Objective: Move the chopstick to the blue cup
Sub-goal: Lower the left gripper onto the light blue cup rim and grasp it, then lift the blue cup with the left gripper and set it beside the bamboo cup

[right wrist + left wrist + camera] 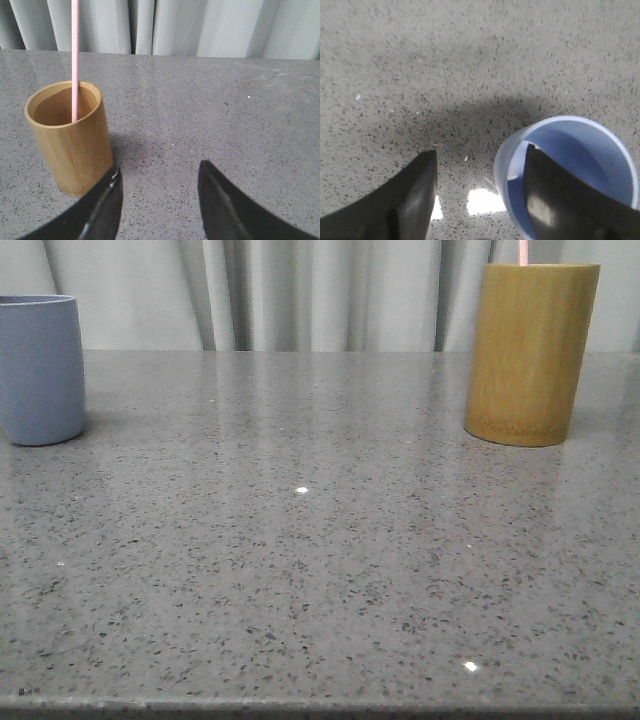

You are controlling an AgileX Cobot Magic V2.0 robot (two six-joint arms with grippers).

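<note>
The blue cup (pixel 38 368) stands at the far left of the table. It also shows from above in the left wrist view (pixel 570 150), empty. My left gripper (pixel 481 155) hangs open above the table, one finger over the cup's mouth, the other over bare table. A pale pink chopstick (pixel 75 60) stands upright in the bamboo cylinder (pixel 70 137); only its tip (pixel 524 251) shows in the front view, above the cylinder (pixel 528 352) at the far right. My right gripper (pixel 159 172) is open and empty, beside the cylinder. Neither gripper shows in the front view.
The grey speckled stone table (pixel 320 540) runs to a front edge near the camera. Grey curtains (pixel 300 290) hang behind the table.
</note>
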